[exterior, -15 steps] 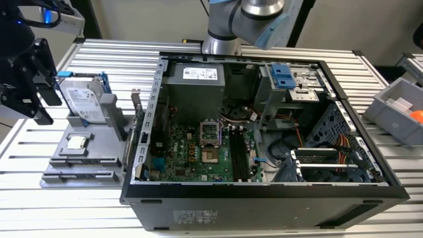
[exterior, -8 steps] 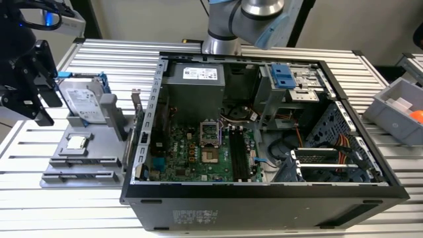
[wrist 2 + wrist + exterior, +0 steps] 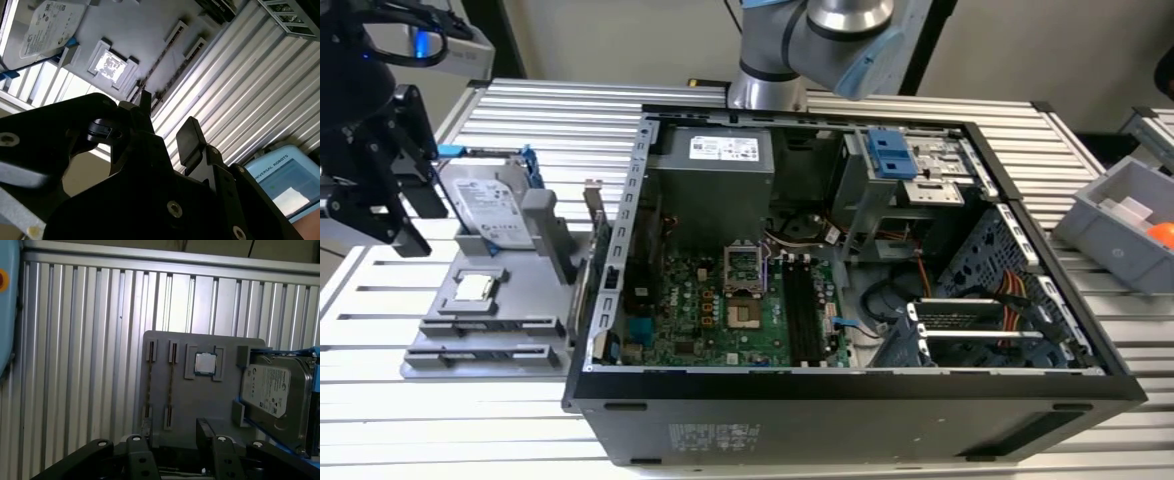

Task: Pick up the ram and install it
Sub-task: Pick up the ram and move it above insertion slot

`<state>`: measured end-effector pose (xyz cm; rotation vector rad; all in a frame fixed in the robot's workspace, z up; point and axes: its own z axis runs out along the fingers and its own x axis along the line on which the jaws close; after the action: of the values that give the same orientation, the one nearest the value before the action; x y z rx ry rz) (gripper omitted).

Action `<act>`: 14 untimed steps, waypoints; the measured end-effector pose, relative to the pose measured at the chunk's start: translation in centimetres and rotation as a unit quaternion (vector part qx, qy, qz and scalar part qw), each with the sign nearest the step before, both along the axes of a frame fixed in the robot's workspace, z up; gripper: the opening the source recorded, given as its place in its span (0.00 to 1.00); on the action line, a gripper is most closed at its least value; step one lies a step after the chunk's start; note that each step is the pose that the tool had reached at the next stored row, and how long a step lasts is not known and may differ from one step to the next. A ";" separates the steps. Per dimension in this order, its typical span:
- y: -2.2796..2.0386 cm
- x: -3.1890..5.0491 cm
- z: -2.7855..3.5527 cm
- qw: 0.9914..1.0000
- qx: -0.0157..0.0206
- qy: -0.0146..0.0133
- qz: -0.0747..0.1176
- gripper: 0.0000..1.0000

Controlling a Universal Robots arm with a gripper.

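Note:
On the grey parts tray (image 3: pixel 200 405) a thin strip stands on edge between two slotted holders; it looks like the ram (image 3: pixel 170 385), though its colour cannot be told edge-on. The same strip, the ram (image 3: pixel 152 72), shows in the second wrist view. A second similar strip (image 3: pixel 149 385) runs beside it. My gripper (image 3: pixel 170 440) hovers above the tray's end, open, with both strips lying between the lines of its black fingers (image 3: pixel 136 447) and nothing held. In the exterior view the gripper (image 3: pixel 394 215) hangs at the far left over the tray (image 3: pixel 454 340).
An open computer case (image 3: pixel 854 390) with a green motherboard (image 3: pixel 720 310) and long black slots (image 3: pixel 803 305) lies at the centre. The tray also carries a silver hard drive (image 3: pixel 270 387) in a blue frame and a small square chip (image 3: pixel 204 363). A grey bin (image 3: pixel 1121 225) stands at the exterior view's right.

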<state>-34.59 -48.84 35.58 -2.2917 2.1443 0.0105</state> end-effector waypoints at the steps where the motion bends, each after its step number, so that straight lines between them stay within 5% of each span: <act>1: 0.00 0.00 -0.03 1.000 0.000 0.000 0.000 1.00; 14: 0.00 0.00 -0.51 1.000 -0.002 0.000 0.000 1.00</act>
<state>-34.59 -48.84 35.07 -2.2939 2.1464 0.0061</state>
